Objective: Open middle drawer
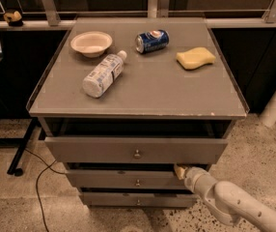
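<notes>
The tool point(180, 171), open or closed I cannot tell, sits at the top edge of the middle drawer point(123, 180), right of its knob point(137, 182); pulling so off-centre could skew and jam it.

Nothing is legible; the can point(152, 41) and bottle point(103, 74), up-left of the gripper point(180, 171) at the middle drawer point(109, 180), perhaps carry print.
</notes>
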Robot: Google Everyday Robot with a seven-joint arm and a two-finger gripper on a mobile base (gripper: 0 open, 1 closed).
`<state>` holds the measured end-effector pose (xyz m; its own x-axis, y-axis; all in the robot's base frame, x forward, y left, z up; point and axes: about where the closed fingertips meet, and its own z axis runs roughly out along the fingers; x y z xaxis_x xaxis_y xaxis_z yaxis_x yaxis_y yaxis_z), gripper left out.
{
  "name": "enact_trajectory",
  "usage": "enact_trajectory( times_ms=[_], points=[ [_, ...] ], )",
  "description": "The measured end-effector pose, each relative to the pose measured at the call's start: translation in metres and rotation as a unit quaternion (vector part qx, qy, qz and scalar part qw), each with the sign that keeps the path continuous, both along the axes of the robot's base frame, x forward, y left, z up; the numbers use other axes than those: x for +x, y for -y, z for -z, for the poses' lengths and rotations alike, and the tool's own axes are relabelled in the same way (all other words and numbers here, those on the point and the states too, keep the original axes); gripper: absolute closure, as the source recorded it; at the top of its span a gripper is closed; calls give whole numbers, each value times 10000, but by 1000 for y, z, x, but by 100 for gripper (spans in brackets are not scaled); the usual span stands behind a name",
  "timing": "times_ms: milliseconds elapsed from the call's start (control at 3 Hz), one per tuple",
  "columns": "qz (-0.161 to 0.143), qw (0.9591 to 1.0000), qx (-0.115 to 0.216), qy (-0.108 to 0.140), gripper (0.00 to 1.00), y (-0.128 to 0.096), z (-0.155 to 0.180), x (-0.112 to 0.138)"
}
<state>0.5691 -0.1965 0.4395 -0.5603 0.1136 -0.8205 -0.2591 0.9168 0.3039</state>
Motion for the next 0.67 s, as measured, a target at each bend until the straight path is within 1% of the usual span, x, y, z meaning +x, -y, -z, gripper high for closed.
enact_trajectory(
  times_ms=[333, 667],
  points=[
    [155, 9996, -119, -195, 100, 13, 11, -1],
    [244, 9992, -146, -281, 100, 18, 11, -4]
  ],
)
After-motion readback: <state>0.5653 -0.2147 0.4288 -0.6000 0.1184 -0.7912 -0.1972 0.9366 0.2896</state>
